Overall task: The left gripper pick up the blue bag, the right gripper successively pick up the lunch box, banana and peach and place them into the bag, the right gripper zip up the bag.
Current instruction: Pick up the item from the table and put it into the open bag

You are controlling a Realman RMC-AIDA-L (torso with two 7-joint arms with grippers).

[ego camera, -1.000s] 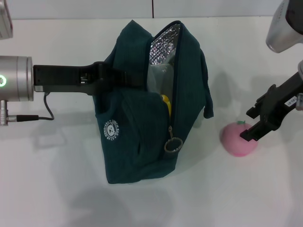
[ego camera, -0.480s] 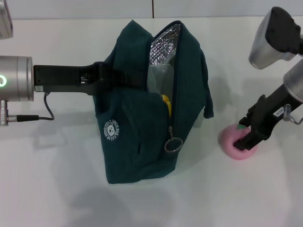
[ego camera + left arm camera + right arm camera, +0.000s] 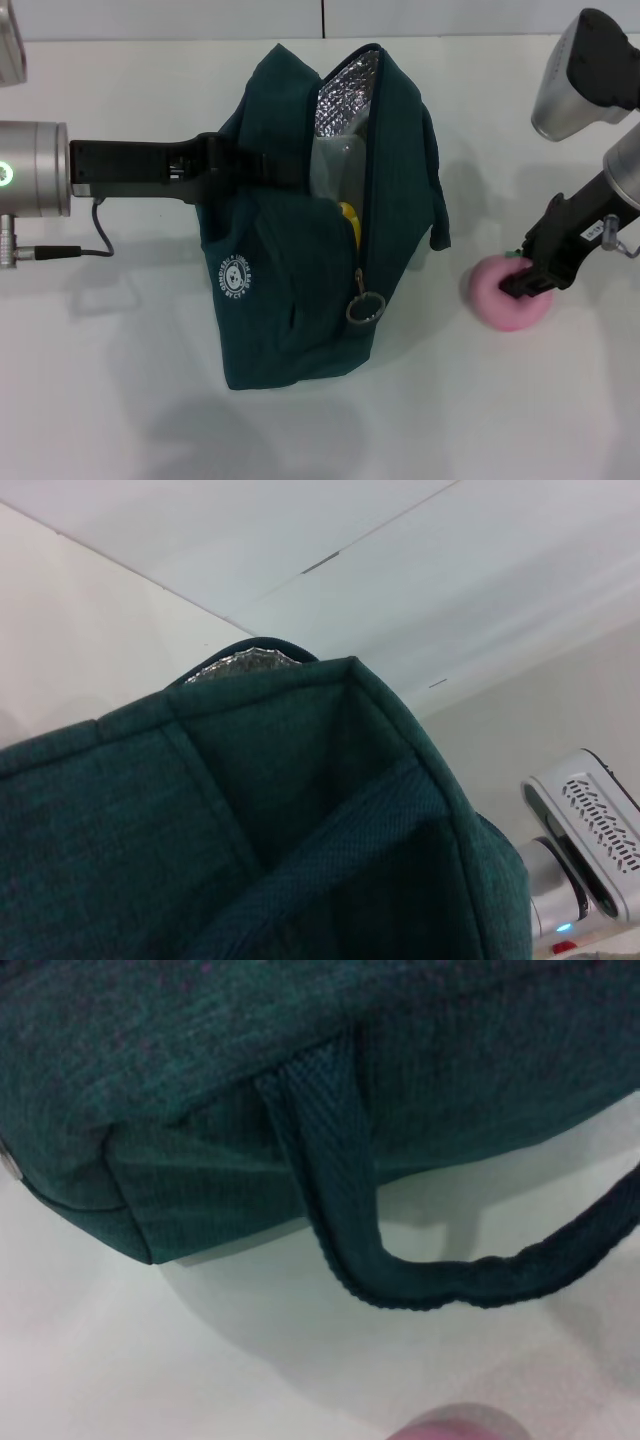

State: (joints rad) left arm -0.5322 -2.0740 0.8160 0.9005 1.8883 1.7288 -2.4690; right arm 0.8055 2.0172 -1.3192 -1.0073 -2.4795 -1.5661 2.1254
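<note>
Head view: left hand (image 3: 262, 166) clamped on blue bag (image 3: 290, 290), bag open on white desk (image 3: 120, 380); banana (image 3: 350, 220) inside – right hand (image 3: 520, 280) closing around peach (image 3: 508, 292), beside bag

Right wrist view: bag handle (image 3: 350, 1210) drooping onto desk
</note>
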